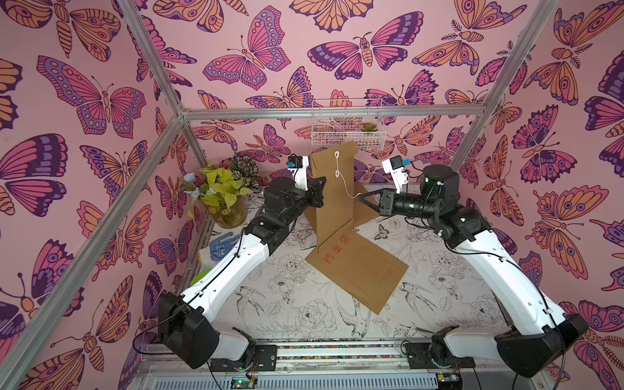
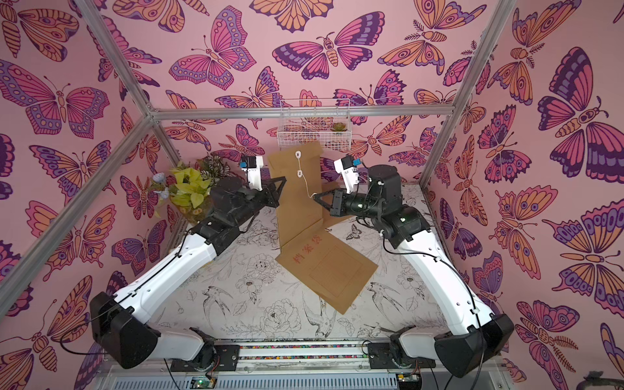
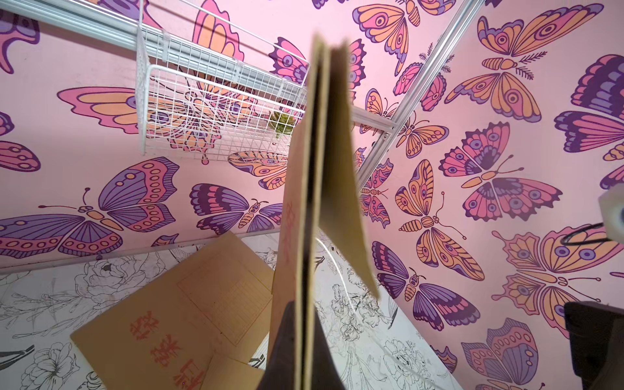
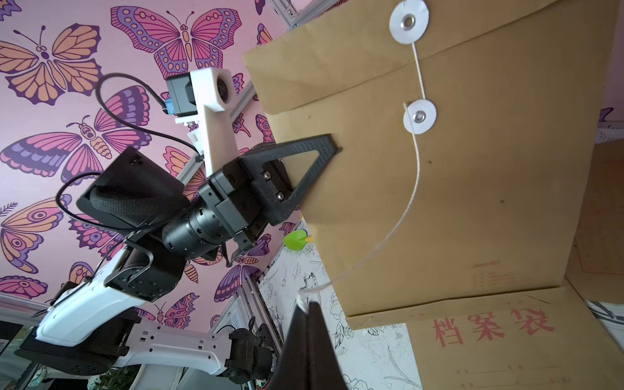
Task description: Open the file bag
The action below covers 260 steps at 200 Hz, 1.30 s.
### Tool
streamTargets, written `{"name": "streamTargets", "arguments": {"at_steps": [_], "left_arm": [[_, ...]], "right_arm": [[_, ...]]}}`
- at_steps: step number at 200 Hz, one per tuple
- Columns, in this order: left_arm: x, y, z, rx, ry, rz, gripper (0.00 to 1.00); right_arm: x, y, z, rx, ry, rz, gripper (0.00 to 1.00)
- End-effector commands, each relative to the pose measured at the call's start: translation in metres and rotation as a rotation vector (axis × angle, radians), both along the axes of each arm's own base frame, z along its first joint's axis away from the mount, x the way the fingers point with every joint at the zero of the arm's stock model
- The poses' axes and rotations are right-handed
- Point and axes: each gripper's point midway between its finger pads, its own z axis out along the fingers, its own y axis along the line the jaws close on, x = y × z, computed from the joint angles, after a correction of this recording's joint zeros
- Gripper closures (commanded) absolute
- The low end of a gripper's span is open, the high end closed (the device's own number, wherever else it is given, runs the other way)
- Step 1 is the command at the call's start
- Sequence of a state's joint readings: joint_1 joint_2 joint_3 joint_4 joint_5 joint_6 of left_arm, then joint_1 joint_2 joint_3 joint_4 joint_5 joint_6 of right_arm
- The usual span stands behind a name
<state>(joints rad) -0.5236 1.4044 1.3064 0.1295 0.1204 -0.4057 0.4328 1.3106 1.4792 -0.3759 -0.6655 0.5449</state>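
**Two grippers clamped, flap not yet lifted**

Both top views: file bag (image 1: 332,202) held upright, centre of frame, its lower edge over the table (image 1: 287,304). Left gripper (image 4: 332,148) is pinched on the bag's left edge. Right gripper (image 1: 363,196) is closed on the free end of the string (image 4: 417,175), just right of the bag.

Risks, as I judge them:
- The string is thin and could slip from the right jaws if the pull goes sideways.
- I can't tell if the string is wrapped at the lower disc (image 4: 419,116). If a loop remains, a straight tug tightens it or tears the disc off.
- The bag is held by one edge only, so a hard pull may swing it or drag it out of the left grip.

Counts:
- 3 kraft bags: the held one, a flat bag (image 1: 358,273) at lower centre, and a third bag (image 1: 369,206) partly hidden behind.
- 2 discs: the upper disc (image 4: 409,22) on the flap and the lower one.
- 1 string.
- 2 grippers.
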Motion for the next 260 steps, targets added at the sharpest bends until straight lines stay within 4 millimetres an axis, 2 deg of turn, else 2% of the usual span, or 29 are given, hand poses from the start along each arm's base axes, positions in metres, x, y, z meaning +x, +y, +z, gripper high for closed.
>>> {"name": "streamTargets", "arguments": {"at_steps": [1,43,75,141,215,260], "left_arm": [[-0.003,0.008,0.016,-0.03,-0.051,-0.001,1.0],[-0.001,0.015,0.017,-0.035,-0.048,0.012,1.0],[0.002,0.02,0.017,-0.033,-0.05,0.028,1.0],[0.006,0.022,0.013,-0.049,-0.037,0.035,1.0],[0.008,0.026,0.011,-0.067,-0.029,0.046,1.0],[0.007,0.026,0.012,-0.091,-0.024,0.033,1.0]], "right_arm": [[-0.009,-0.004,-0.004,-0.02,-0.003,0.001,1.0],[-0.015,0.001,-0.009,0.003,0.029,0.042,1.0],[-0.03,0.012,-0.007,0.043,0.031,0.138,1.0],[-0.053,0.025,-0.016,0.027,0.041,0.249,1.0],[-0.064,0.022,-0.046,-0.062,0.096,0.278,1.0],[-0.06,0.019,-0.072,-0.136,0.149,0.261,1.0]]}}
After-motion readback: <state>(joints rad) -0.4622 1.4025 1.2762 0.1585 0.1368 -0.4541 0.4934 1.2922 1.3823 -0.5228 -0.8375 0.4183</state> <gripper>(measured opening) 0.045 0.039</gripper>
